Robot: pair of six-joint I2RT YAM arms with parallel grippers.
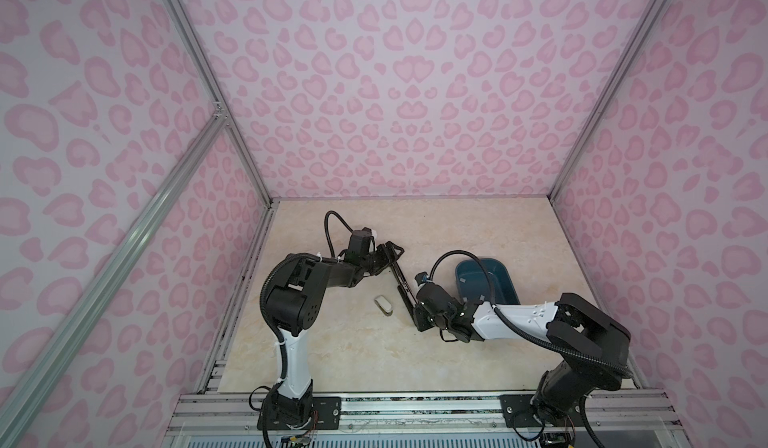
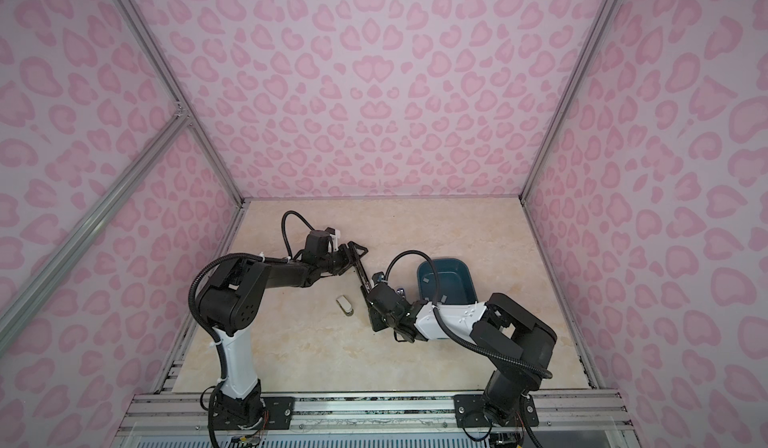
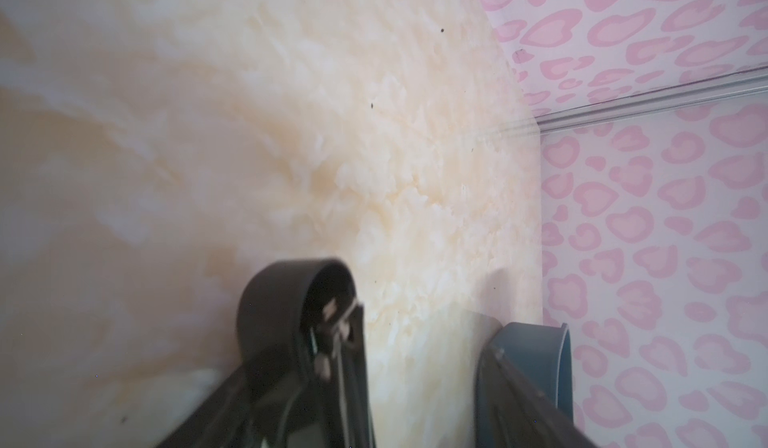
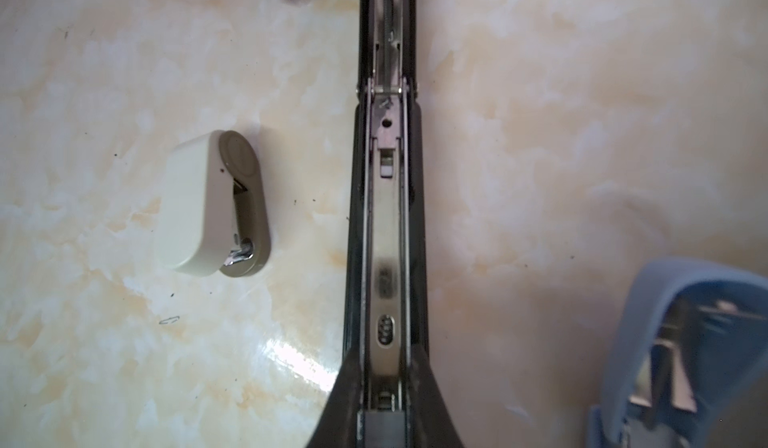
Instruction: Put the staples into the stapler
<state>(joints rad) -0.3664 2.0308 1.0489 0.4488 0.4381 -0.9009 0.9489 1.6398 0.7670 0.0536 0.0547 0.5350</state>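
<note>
A long black stapler (image 1: 401,284) (image 2: 360,277) lies folded out flat on the table between my two grippers. In the right wrist view its metal channel (image 4: 386,226) faces up. My right gripper (image 1: 417,315) (image 4: 384,367) is shut on the stapler's near end, one finger on each side of the channel. My left gripper (image 1: 392,255) (image 3: 399,367) is open at the far end, with the stapler's rounded lid (image 3: 291,300) against one finger. Pale grey staples (image 1: 460,277) (image 2: 427,277) lie in the blue tray (image 1: 509,277).
A small beige stapler (image 1: 384,304) (image 4: 208,205) lies on its side left of the black one. A small blue stapler (image 4: 665,300) sits close on the black stapler's other side, by the tray (image 3: 563,363). Pink patterned walls enclose the marbled table.
</note>
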